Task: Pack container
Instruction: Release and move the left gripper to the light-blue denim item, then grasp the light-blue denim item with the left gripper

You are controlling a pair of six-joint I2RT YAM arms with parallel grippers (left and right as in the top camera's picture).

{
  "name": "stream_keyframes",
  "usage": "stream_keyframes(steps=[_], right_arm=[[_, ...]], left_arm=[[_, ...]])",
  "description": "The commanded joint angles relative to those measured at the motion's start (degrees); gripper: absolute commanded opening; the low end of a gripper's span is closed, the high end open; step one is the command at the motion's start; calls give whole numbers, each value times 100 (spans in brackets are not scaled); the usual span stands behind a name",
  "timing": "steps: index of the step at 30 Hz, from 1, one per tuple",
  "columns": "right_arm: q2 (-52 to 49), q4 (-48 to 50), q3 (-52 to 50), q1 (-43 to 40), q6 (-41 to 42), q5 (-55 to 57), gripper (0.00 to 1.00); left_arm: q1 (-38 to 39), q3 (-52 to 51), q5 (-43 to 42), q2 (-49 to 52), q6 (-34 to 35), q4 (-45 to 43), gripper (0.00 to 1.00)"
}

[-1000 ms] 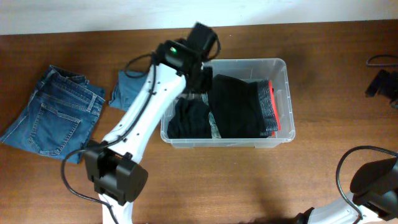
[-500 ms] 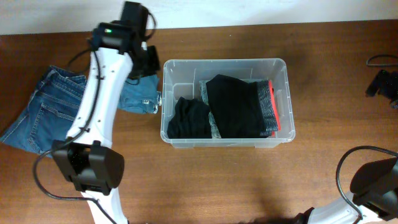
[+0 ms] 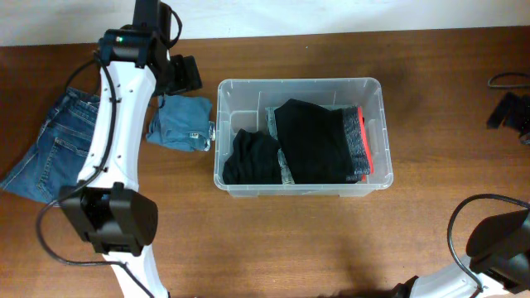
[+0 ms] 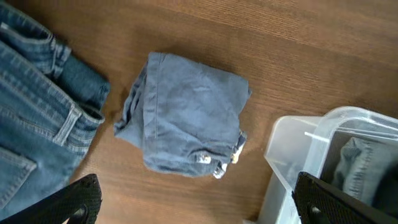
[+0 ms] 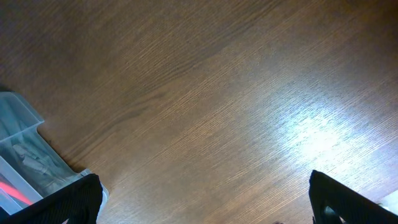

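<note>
The clear container point(image 3: 300, 81) stands mid-table and holds black garments point(image 3: 310, 141) and a grey one with a red band point(image 3: 358, 141). A small folded blue denim piece point(image 3: 180, 122) lies just left of the container, and it fills the middle of the left wrist view as the denim piece point(image 4: 186, 121). My left gripper point(image 3: 182, 76) hovers over the denim piece's far edge. In its own view the left gripper point(image 4: 202, 205) is open wide with nothing between its fingers point(image 4: 78, 202). My right gripper point(image 5: 205, 202) is open over bare wood, and a container corner point(image 5: 25, 149) shows at its left.
Larger folded jeans point(image 3: 58, 145) lie at the table's left, and the jeans point(image 4: 37, 112) reach close to the small denim piece. The container's far-left corner point(image 4: 298, 155) sits beside my right-hand finger. Black hardware and a cable point(image 3: 509, 108) sit at the right edge.
My left arm has swung left from over the container to above the small folded denim piece, and its jaws have opened wide. The right gripper has stayed still.
</note>
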State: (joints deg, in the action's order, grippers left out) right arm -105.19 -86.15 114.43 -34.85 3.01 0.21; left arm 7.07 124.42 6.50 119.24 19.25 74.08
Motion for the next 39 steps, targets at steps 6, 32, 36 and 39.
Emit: stream_keyframes(steps=[6,32,36,39], right_arm=[[66,-2,96,-4,46,50,98],[66,0,96,-4,46,50,98],[66,-2,96,-4,46,50,98],[66,-2,96,-4,46,50,98]], left_arm=[[-24,87,129,866,-870,-219,99],[-96,85,129,2618,-1036,101,99],[-96,87,127,2660,-1036,170,92],[-96,87,127,2658,-1036,208,74]])
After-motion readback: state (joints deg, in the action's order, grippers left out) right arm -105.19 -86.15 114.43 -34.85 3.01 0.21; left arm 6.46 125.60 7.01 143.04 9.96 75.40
